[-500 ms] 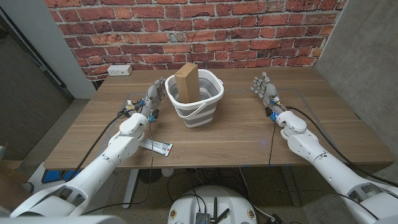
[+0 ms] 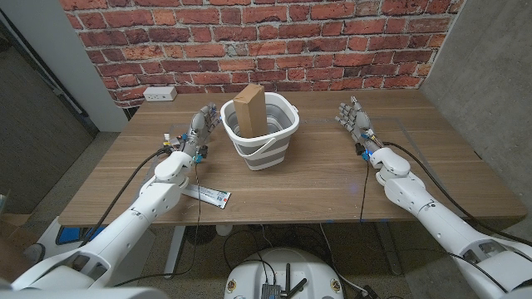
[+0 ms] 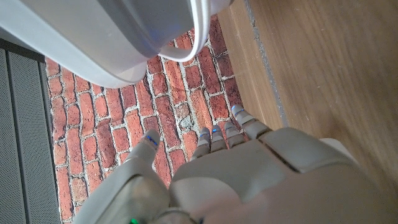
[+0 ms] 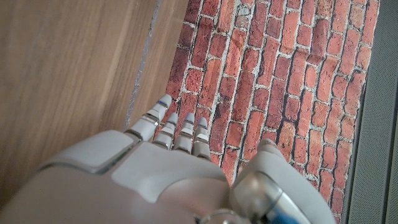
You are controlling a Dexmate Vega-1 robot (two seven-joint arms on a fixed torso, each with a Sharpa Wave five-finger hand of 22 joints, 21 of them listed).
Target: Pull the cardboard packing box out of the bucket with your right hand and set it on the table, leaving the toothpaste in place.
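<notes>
The cardboard box (image 2: 249, 106) stands upright inside the white bucket (image 2: 278, 143), which sits near the middle of the wooden table (image 2: 332, 187), toward the brick wall (image 2: 249, 33). The box leans a little to the bucket's left side, and its upper half rises above the rim, so I think it offers a good place for fingers to take it from above. The bucket's handle hangs down on the front wall and does not block the opening.

The right hand (image 2: 355, 120) is well apart from the bucket, on the right side of the table. Its fingers are spread and point toward the wall, and it grasps nothing. To my judgement it waits there, because the pull has not started yet; it must first travel to the left and over the rim.

The left hand (image 2: 197, 133) is just beside the bucket's left wall. Its fingers are loosely extended and hold nothing. I cannot tell if it touches the bucket. Perhaps it stays close to steady the bucket when the box goes up.

A flat white and red pack (image 2: 208, 194), probably the toothpaste, lies on the table near the front edge, beside the left forearm. Whether anything more lies in the bucket under the box is hidden.
</notes>
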